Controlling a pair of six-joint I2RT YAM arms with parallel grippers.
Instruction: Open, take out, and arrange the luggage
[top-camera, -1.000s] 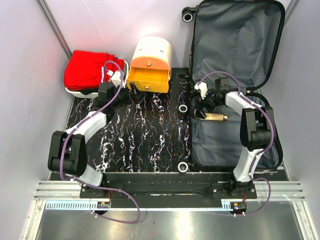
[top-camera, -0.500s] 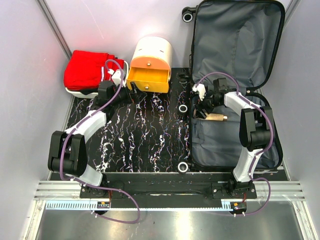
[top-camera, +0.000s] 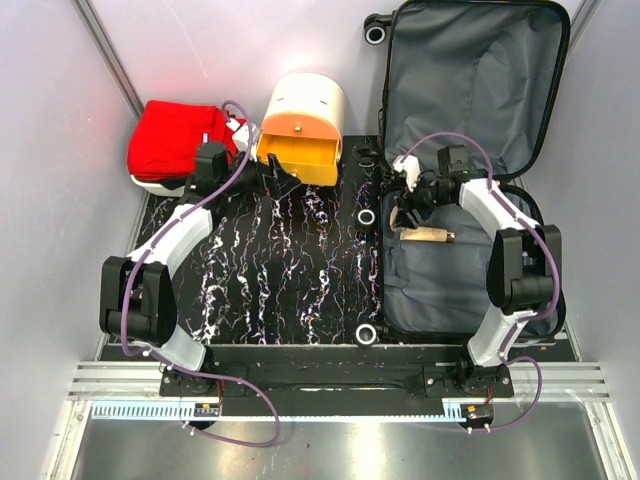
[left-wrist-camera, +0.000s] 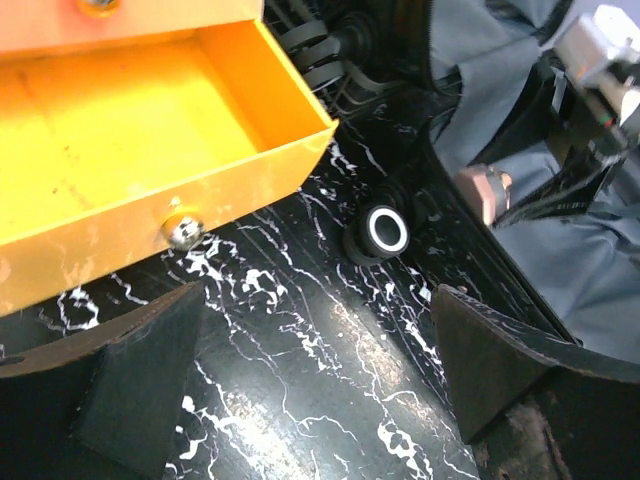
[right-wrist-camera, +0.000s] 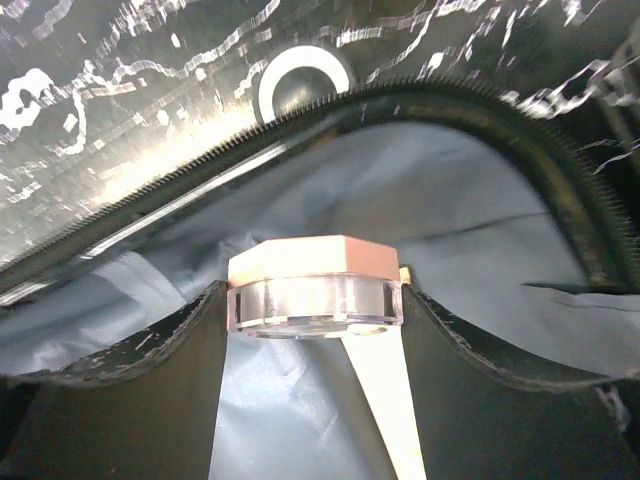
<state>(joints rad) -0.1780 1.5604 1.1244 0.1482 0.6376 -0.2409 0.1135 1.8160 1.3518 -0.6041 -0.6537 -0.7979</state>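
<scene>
The luggage (top-camera: 470, 70) lies open at the right, its lid leaning back and its grey-lined base (top-camera: 440, 285) flat on the table. My right gripper (top-camera: 406, 214) hangs over the base's back-left corner. In the right wrist view the right gripper (right-wrist-camera: 315, 300) is shut on a small clear jar (right-wrist-camera: 312, 268) with a pink hexagonal lid, both fingers touching its sides. A cream tube (right-wrist-camera: 385, 400) lies on the lining beneath. My left gripper (left-wrist-camera: 318, 300) stands open above the black marbled table, in front of the orange drawer (left-wrist-camera: 130, 130).
The cream-and-orange cylindrical box (top-camera: 305, 110) stands at the back centre with its drawer pulled out. A red cloth (top-camera: 175, 135) rests in a white tray (top-camera: 150, 183) at the back left. Suitcase wheels (top-camera: 367, 217) stick out along the luggage's left side.
My right gripper's fingers have closed onto the jar, and the arm shifted slightly right. My left arm swung right from the red cloth toward the orange drawer, still open.
</scene>
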